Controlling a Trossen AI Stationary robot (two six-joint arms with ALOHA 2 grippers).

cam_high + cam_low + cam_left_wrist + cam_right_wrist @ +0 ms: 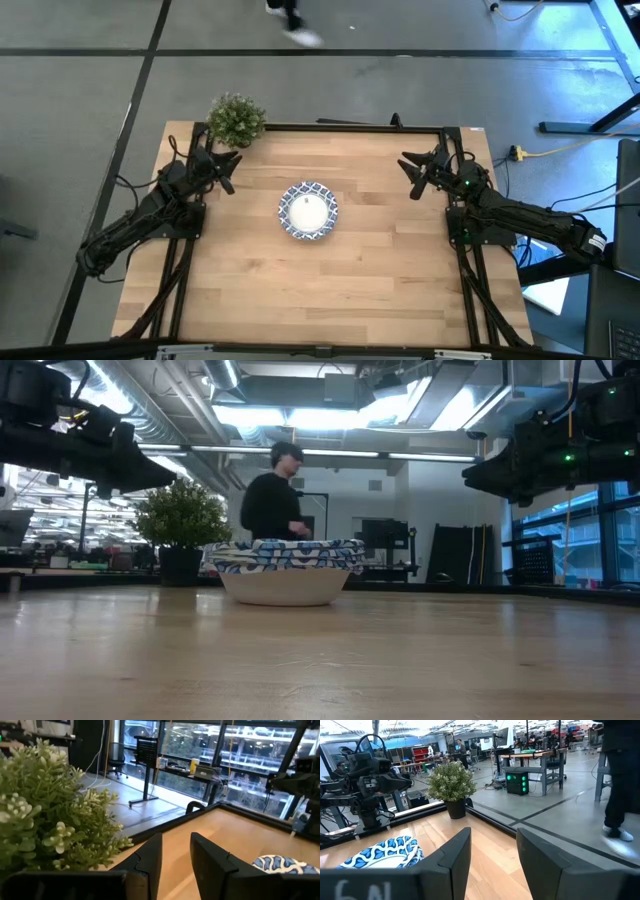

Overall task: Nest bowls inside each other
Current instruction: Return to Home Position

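**One stack mid-table, both grippers empty and well clear of it**

Two grippers, neither carrying anything. Your left gripper [175,845] has its fingers apart with bare air between them. It hangs above the far-left part of the table [400,300], just beside the potted plant [237,120]. Your right gripper [492,840] is parted too and holds nothing, raised over the far-right part of the table.

Work outward from either one and you meet the same thing. The bowls [308,210] sit as a single nested stack in the middle of the table, between the two arms and a little nearer the front edge than either gripper. Both grippers are well apart from it. The left may be slightly closer, but I would call it even. The bowls are round, so there is no long axis to line up on.

As for contents, the top bowl shows a plain white inside with nothing in it. From table height the patterned rims sit layered one in another, and the stack looks level. I cannot count the layers. The high view shows no loose bowl elsewhere on the wood, so I judge the nesting done, and all that is left is parking the arms. The plant stands in its dark pot at the far-left corner, closest to your left arm. A person [275,500] is beyond the table, away from the arms.
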